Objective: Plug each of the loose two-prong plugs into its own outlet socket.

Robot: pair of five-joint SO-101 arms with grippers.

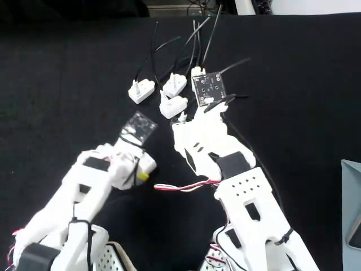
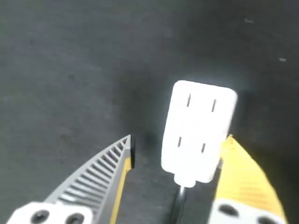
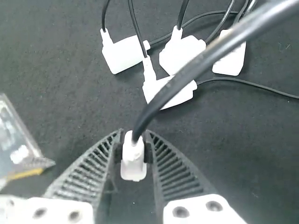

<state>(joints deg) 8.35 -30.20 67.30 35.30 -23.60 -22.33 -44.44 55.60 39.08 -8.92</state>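
Note:
A white outlet block (image 2: pixel 198 130) with two pairs of slots lies between the fingers of my left gripper (image 2: pixel 177 163). It is against the yellow finger (image 2: pixel 240 172) and a gap separates it from the grey ribbed finger (image 2: pixel 110 165). That gripper is open and sits left of centre (image 1: pixel 144 168). My right gripper (image 3: pixel 134 161) is shut on a small white plug (image 3: pixel 133 163) whose black cord rises toward the camera. It hangs over the mat (image 1: pixel 181 118) just short of a cluster of white corded blocks (image 3: pixel 168 88), (image 1: pixel 174 105).
Four more white blocks (image 1: pixel 141 90), (image 1: pixel 174 84), (image 1: pixel 197 72) lie at the back with black cords trailing off the far edge. Red and white wires (image 1: pixel 180 186) cross between the arms. A grey-blue object (image 1: pixel 352 209) sits at the right edge.

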